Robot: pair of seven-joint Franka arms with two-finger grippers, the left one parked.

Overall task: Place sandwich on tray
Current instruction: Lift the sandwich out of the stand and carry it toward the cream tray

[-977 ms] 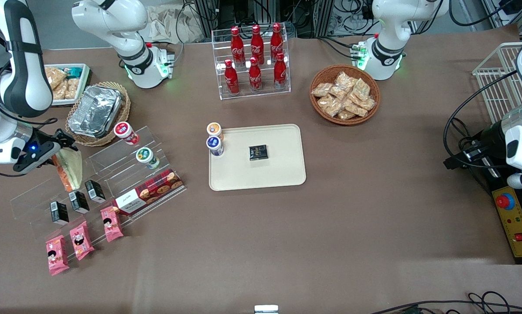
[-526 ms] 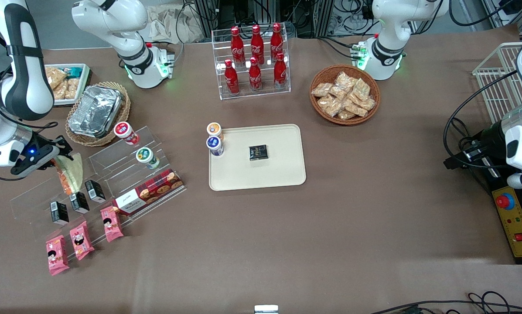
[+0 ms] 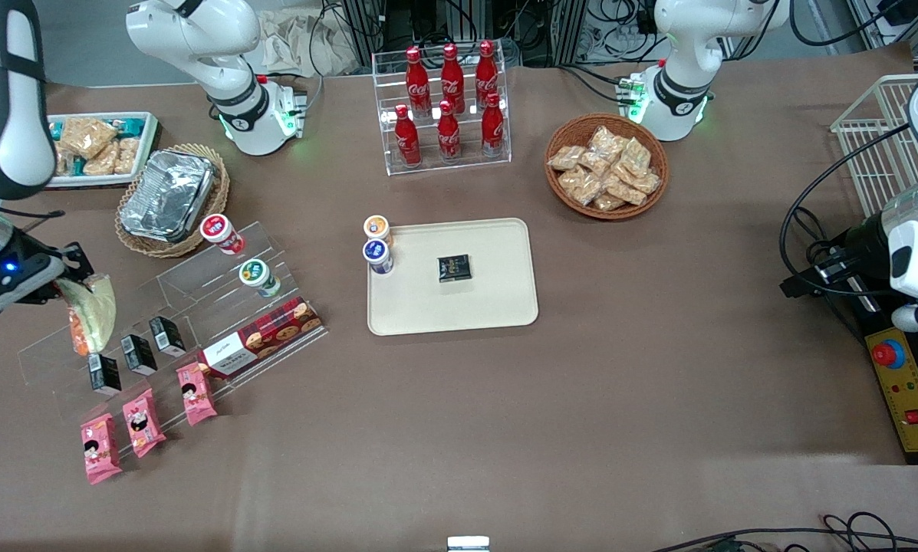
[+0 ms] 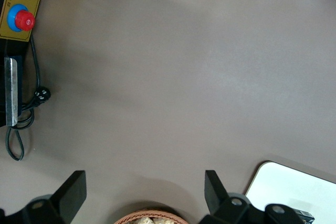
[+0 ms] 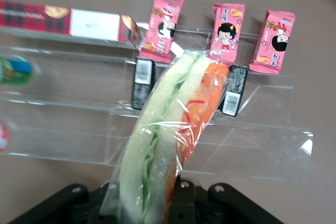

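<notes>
My right gripper (image 3: 66,282) is shut on the sandwich (image 3: 90,316), a clear-wrapped wedge of pale bread with green and orange filling. It holds the sandwich in the air above the clear acrylic step shelf (image 3: 159,322) at the working arm's end of the table. In the right wrist view the sandwich (image 5: 168,145) sticks out from between the jaws, which press on its wrapped base. The cream-beige tray (image 3: 497,307) lies in the middle of the table, well away from the gripper, with a small black packet (image 3: 454,267) on it.
On the shelf are small black boxes (image 3: 136,354), pink snack packs (image 3: 143,422), a red plaid biscuit box (image 3: 263,337) and small cups (image 3: 258,277). Two cups (image 3: 377,241) stand at the tray's edge. A foil container (image 3: 169,193), cola bottles (image 3: 449,107) and a snack basket (image 3: 606,167) stand farther back.
My gripper has carried the sandwich up and outward, toward the working arm's edge of the table, away from the shelf's upper step.
</notes>
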